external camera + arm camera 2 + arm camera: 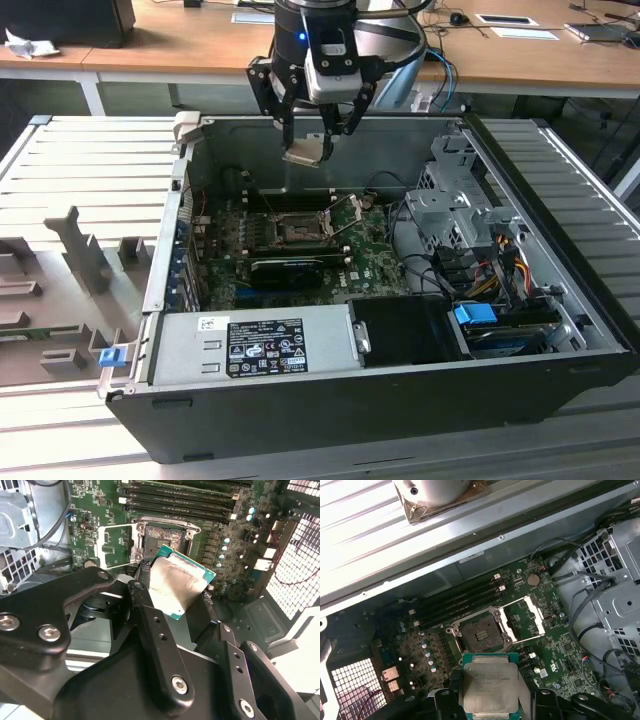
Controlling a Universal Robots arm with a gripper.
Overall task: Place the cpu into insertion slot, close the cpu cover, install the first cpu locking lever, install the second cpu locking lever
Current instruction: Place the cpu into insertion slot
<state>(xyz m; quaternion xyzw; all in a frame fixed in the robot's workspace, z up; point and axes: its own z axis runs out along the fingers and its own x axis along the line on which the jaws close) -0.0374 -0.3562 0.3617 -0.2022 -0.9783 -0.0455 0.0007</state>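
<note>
My gripper [306,150] is shut on the cpu [303,153], a flat square chip with a pale silver face and green edge. It hangs tilted above the open computer case, over the back of the motherboard. In both wrist views the black fingers [145,595] clamp the cpu [180,582] [490,685] by two opposite edges. The insertion slot [480,632] [162,537] [295,228] lies below with its dark centre bare. Beside it the cpu cover [522,620] [115,545], a silver frame with a large window, is swung open.
Memory slots [460,600] run along one side of the socket. A long black card [290,268] sits in front of it. A grey power supply [250,345] fills the case front, and a drive cage [450,210] with loose cables stands at the exterior view's right.
</note>
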